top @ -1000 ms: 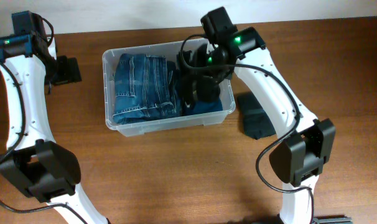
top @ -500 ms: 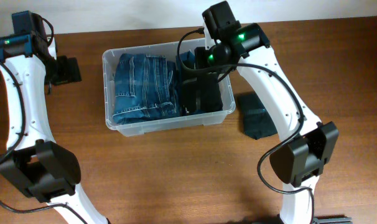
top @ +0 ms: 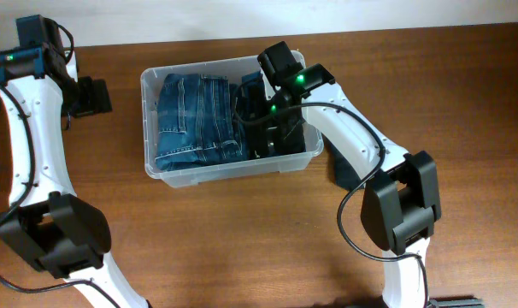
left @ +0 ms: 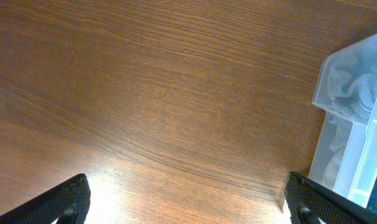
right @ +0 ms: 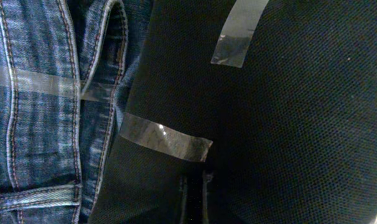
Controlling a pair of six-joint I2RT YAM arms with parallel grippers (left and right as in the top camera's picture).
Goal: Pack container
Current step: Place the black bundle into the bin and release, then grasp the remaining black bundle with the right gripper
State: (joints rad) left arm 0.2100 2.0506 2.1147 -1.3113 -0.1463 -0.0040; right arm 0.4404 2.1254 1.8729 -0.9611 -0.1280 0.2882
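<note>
- Sitting at upper centre of the overhead view, the container (top: 229, 174) is a clear rectangular box with a rounded rim. Its milky walls let the contents show through.
- In the left wrist view its corner shows at the right edge, frosted and with moulded ridges.
- Folded jeans (top: 195, 120) fill its left half, blue denim with pale seams running lengthwise.
- A black garment (right: 288, 124) fills the right half, touching the jeans. Strips of clear tape (right: 165, 138) lie across it in the right wrist view.
- The right claw (top: 263, 113) reaches down into the container's right half over the black garment. Its fingers are lost against the dark fabric, so I cannot tell whether they are apart or together.
- The left claw (left: 187, 208) hangs over bare desk (top: 242, 248) at upper left, apart from the container, fingers spread wide with nothing between them.
- A dark cloth (top: 344, 174) lies on the desk just right of the container, partly under the right arm.
</note>
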